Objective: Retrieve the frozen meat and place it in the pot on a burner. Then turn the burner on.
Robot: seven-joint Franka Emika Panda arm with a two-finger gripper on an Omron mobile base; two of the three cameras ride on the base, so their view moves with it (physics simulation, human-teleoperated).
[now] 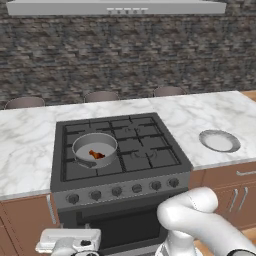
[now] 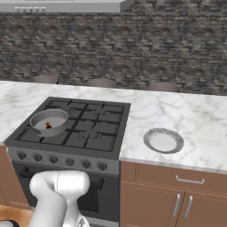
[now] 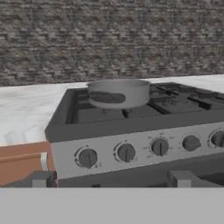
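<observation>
The arm is folded low in front of the stove, its white elbow level with the oven door in both base views and the hand up near counter height at the lower left of the left base view. The hand camera looks level at the stove front, and the jaws (image 3: 111,178) stand wide open with nothing between them, the two dark tips apart below the knob row.

One pot (image 1: 95,148) sits on the front-left burner (image 1: 83,169) of the cooktop (image 1: 150,160), and one piece of frozen meat (image 1: 96,154) lies inside it on the bottom. From the hand camera the pot shows from the side, so the meat is hidden by its wall.

Six knobs (image 1: 116,191) run across the stove's front panel. One shallow silvery dish (image 1: 219,141) rests on the marble table (image 1: 25,150) to the right of the stove, well apart from the pot. Three chair backs (image 1: 101,96) show behind the table, against the dark stone wall
</observation>
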